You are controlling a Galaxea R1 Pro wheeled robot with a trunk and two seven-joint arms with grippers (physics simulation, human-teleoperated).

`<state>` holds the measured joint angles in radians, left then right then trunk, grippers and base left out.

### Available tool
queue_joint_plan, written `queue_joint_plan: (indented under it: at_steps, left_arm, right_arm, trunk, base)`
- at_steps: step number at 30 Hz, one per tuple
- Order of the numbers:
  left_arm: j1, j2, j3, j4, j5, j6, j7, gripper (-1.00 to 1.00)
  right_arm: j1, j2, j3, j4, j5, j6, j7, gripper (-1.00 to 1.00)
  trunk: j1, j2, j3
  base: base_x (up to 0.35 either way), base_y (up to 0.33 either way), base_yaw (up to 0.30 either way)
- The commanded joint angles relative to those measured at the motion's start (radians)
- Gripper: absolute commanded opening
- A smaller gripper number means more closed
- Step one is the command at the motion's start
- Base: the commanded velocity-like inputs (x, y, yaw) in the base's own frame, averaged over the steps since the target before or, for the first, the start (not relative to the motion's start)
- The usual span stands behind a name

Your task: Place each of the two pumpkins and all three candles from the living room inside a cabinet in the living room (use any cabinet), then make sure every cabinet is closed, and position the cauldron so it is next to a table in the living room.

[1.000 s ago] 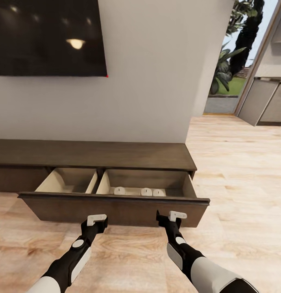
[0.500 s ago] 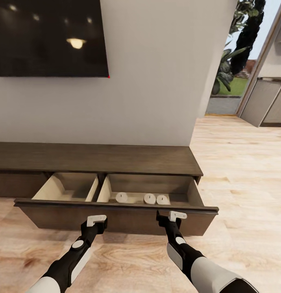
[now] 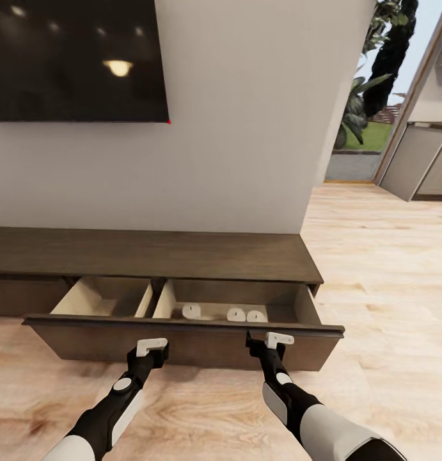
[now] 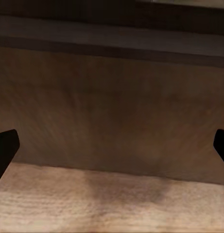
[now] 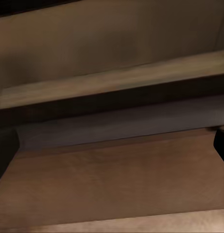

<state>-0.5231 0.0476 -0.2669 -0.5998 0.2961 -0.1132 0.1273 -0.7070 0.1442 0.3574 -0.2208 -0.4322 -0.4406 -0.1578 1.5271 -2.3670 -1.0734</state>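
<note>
Progress: While the cabinet (image 3: pixel 182 253) drawer (image 3: pixel 182 336) stands pulled out, three candles (image 3: pixel 236 314) lie in its right compartment; pumpkins, closing and cauldron look left to do.
Left tool (image 3: pixel 151 346): fingers spread, facing the drawer front close ahead.
Right tool (image 3: pixel 272 338): fingers spread, at the drawer front; candles just beyond it.

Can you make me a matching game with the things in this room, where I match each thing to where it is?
Things:
1. candles
2. television
3. left gripper
4. plants

Places:
A. on the wall above the cabinet
B. outside, past the doorway
C. in the right compartment of the open drawer
D. in front of the drawer front, jaws apart

Pairs: 1-C, 2-A, 3-D, 4-B
</note>
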Motion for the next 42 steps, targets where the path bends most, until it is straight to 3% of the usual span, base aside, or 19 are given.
queue_joint_plan:
  at_steps: [1,27,42]
  left_arm:
    - [0.000,0.000,0.000,0.000,0.000,0.000,0.000,1.00]
    - [0.000,0.000,0.000,0.000,0.000,0.000,0.000,1.00]
    - [0.000,0.000,-0.001,0.000,0.000,-0.013,0.000,1.00]
  right_arm:
    - [0.000,0.000,0.002,0.000,0.001,0.000,0.000,1.00]
    - [0.000,0.000,0.002,0.000,0.001,0.000,0.000,1.00]
    - [0.000,0.000,0.002,0.000,0.001,0.000,0.000,1.00]
  trunk:
    - [0.000,0.000,0.000]
    - [0.000,0.000,0.000]
    - [0.000,0.000,0.000]
  base:
    - [0.093,0.000,0.000]
    - [0.304,0.000,0.000]
    - [0.031,0.000,0.000]
